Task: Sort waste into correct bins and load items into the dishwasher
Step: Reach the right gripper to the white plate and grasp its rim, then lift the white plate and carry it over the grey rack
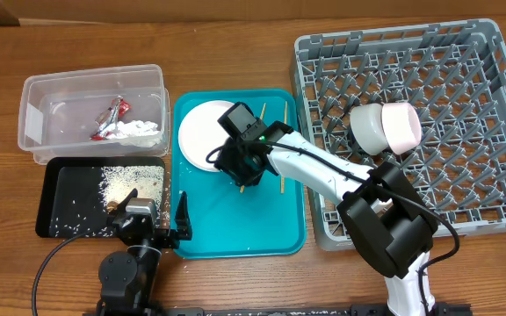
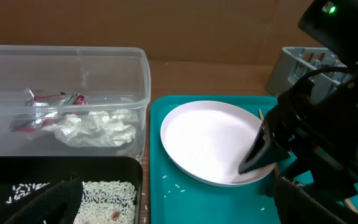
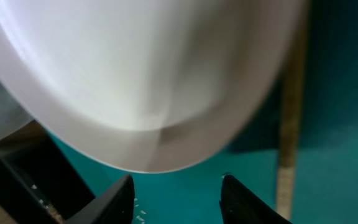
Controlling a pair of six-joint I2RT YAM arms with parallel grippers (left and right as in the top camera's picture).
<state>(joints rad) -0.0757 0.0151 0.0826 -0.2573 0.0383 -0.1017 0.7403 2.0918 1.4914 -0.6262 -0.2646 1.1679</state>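
The round white plate point(image 1: 202, 132) lies on the teal tray point(image 1: 235, 233). My right gripper point(image 1: 244, 175) is open and empty at the plate's near-right rim; in the right wrist view its fingertips point(image 3: 178, 199) straddle bare teal just short of the plate point(image 3: 142, 74). A wooden chopstick point(image 3: 289, 124) lies to its right. The clear tub point(image 1: 33, 114) holds the red-and-silver wrapper point(image 1: 112, 118) and white tissue point(image 1: 139, 130). The black tray point(image 1: 55, 219) holds rice point(image 1: 134, 180). My left gripper point(image 1: 155, 219) is open and empty, well above the black tray's right edge point(image 2: 179, 214).
The grey dish rack point(image 1: 464, 175) at right holds a white bowl point(image 1: 369, 125) and a pink bowl point(image 1: 402, 125). A few loose rice grains point(image 2: 169, 180) lie on the teal tray. The right arm stretches from the front edge across the tray.
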